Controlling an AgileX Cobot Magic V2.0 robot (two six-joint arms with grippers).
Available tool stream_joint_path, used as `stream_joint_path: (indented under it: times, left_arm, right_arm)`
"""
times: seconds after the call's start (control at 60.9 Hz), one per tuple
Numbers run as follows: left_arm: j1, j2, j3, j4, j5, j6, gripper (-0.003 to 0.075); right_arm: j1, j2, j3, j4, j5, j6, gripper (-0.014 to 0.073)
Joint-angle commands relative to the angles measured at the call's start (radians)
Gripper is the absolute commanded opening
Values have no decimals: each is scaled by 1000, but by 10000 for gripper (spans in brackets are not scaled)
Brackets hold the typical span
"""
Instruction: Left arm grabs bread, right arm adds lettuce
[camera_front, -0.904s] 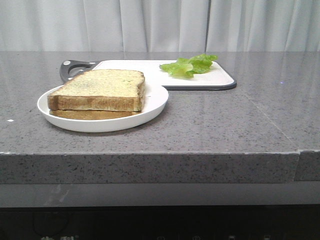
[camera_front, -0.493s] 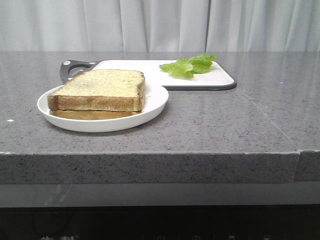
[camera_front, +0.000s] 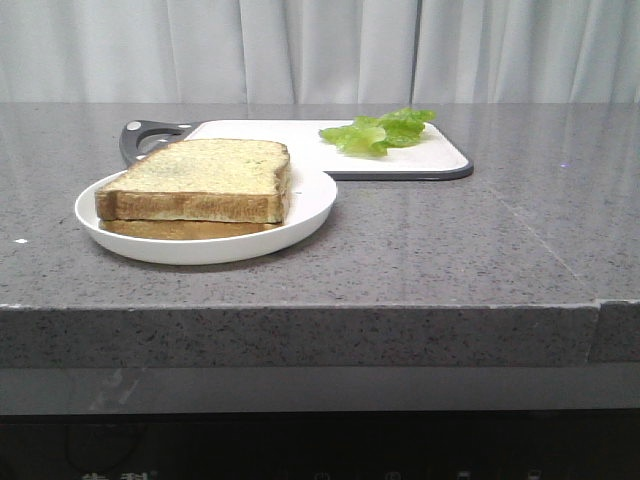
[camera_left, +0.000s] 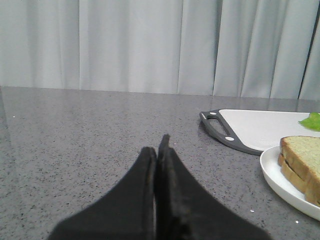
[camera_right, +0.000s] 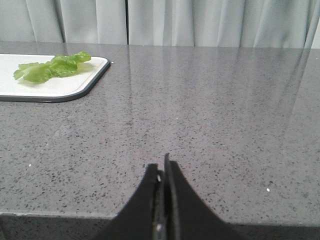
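Note:
The bread (camera_front: 205, 173), a thick pale yellow slice with greenish flecks and brown crust, lies on top of a more golden slice (camera_front: 180, 229) on a white plate (camera_front: 300, 220); it also shows in the left wrist view (camera_left: 304, 157). The lettuce (camera_front: 378, 130) lies on a white cutting board (camera_front: 430, 158) behind the plate; it also shows in the right wrist view (camera_right: 52, 66). My left gripper (camera_left: 158, 147) is shut and empty, low over the counter, well apart from the plate. My right gripper (camera_right: 162, 167) is shut and empty near the counter's front edge, far from the lettuce. Neither arm shows in the front view.
The cutting board's dark grey handle (camera_front: 145, 135) points left, also seen in the left wrist view (camera_left: 220, 131). The grey speckled counter (camera_front: 480, 250) ends in a front edge. White curtains hang behind.

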Motion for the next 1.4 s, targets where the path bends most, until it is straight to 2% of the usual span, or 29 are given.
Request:
stream_joint_path:
  times: [0.0,0.345,0.477,0.723,1.052,1.2,1.38]
  left_arm:
    - [3,-18,5,-2,-78,-8,-20]
    - [3,-18,-10,-34,-76,-8,-20]
    - [3,-14,-89,-92,-60,-8,-20]
    - [3,68,-327,-92,102,-8,-20]
    - [3,344,-686,-91,447,5,-20]
    - [3,455,-762,-95,545,26,-20]
    - [3,534,-762,-118,536,26,-20]
  right_arm:
    - [-3,-23,-2,-5,-85,-6,-118]
    - [-3,-24,-6,15,-98,-5,-118]
    - [-3,-24,-54,36,-20,-5,-118]
    - [-3,12,-243,36,119,-6,-118]
    - [-3,236,-582,36,309,-6,-118]
    - [-3,365,-703,45,425,-6,-118]
    - [-3,467,-707,47,437,-6,-118]
